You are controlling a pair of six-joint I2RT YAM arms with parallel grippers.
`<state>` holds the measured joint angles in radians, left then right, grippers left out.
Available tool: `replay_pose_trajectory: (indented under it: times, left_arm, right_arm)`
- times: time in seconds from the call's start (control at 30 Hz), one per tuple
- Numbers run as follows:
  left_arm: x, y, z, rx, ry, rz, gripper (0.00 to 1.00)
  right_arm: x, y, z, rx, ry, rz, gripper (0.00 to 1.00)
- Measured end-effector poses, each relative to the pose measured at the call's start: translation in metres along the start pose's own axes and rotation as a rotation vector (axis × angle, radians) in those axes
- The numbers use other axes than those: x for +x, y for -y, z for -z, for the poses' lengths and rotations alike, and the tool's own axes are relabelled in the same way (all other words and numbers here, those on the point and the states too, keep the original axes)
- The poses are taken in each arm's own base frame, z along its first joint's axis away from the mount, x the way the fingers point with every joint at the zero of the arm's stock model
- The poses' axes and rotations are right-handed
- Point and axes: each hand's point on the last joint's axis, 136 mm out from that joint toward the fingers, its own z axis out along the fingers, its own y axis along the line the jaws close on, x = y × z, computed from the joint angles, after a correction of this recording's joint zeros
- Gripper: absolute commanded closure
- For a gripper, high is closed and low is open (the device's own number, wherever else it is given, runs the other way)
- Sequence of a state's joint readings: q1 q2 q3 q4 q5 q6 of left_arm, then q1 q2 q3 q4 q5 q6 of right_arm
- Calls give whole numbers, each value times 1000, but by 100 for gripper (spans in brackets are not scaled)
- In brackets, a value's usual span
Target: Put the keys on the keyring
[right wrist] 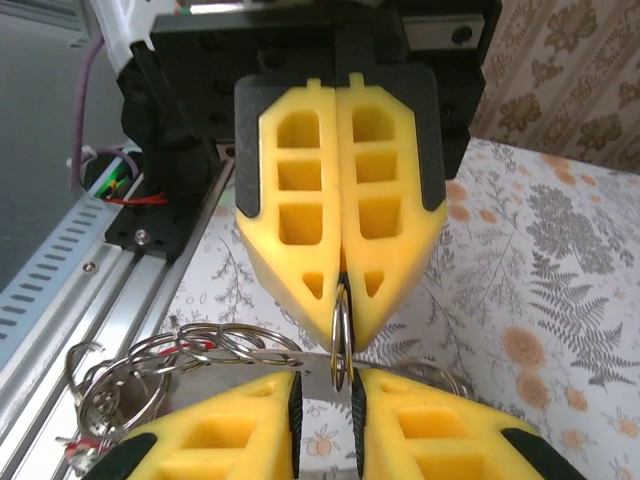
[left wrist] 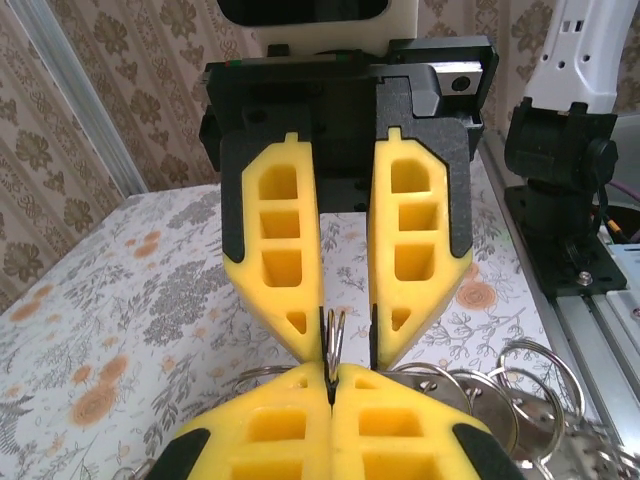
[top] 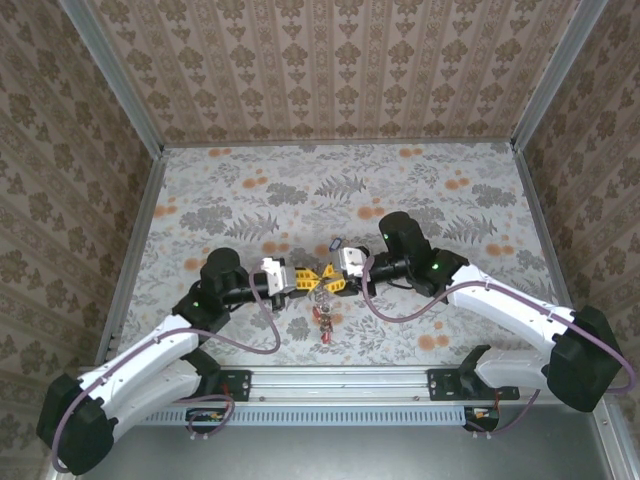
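Note:
Both grippers meet tip to tip at the table's middle. My left gripper (top: 308, 283) (left wrist: 331, 372) is shut on a small metal split ring (left wrist: 334, 335) (right wrist: 342, 340), held edge-on. My right gripper (top: 331, 283) (right wrist: 325, 388) is open, its black pads on either side of that same ring with a gap on the left. Behind the ring lies the flat grey keyring (right wrist: 255, 368), tilted and partly hidden by the fingers. A bunch of keys (top: 325, 322) with red tags hangs below the fingertips, along with several wire rings (right wrist: 170, 355) (left wrist: 525, 385).
One loose key (top: 335, 243) with a dark tag lies on the floral cloth just behind the grippers. The metal rail (top: 340, 385) runs along the near edge. The right arm's base (left wrist: 560, 170) stands on it. Papered walls (top: 330, 60) close in the table.

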<state>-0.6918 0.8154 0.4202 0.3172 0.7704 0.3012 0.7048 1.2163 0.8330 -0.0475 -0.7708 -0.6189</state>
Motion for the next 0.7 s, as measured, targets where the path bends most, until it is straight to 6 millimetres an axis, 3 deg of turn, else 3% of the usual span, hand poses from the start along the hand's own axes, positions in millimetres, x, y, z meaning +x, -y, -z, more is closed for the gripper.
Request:
replay_pose_trajectory:
  times: [0.13, 0.3, 0.37, 0.5, 0.7]
  left_arm:
    - [-5, 0, 0, 1, 20, 0, 100]
    - [-7, -2, 1, -10, 44, 7, 100]
    - [-6, -3, 1, -13, 44, 19, 99]
    - [-2, -5, 0, -23, 16, 35, 82]
    - [6, -9, 4, -56, -69, 44, 84]
  right_arm:
    - [-7, 2, 0, 5, 36, 5, 79]
    - [-10, 6, 0, 21, 64, -5, 100]
    - [-10, 6, 0, 24, 66, -6, 100]
    - [-5, 7, 0, 38, 41, -2, 100]
    - [11, 4, -1, 48, -99, 10, 100]
